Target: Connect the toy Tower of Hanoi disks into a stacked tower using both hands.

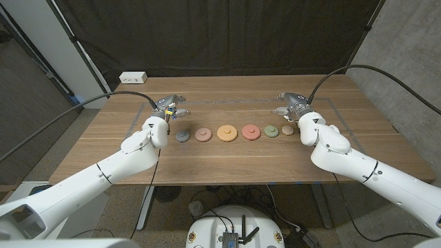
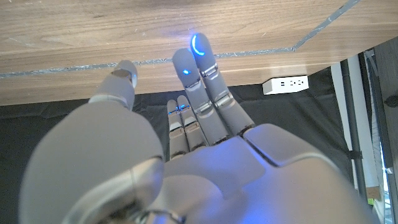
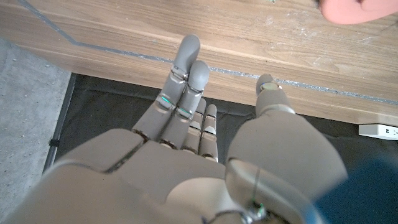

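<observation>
Disks (image 1: pixel 228 133) unlabelled, in a row

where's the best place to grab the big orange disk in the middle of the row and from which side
Probably by its rim, pinched from above. The orange disk lies flat on the table with a raised centre knob, and the pink disk and red disk sit close on either side, so pinch across its near and far edges. Both hands look equally far.

Robotics lab or test cell: a wooden table (image 1: pixel 227 155) is backed by a black curtain (image 1: pixel 220 34); a grey partition wall (image 1: pixel 406 48), loose cables (image 1: pixel 103 100) and a white power strip (image 1: pixel 134 77) are seen.
</observation>
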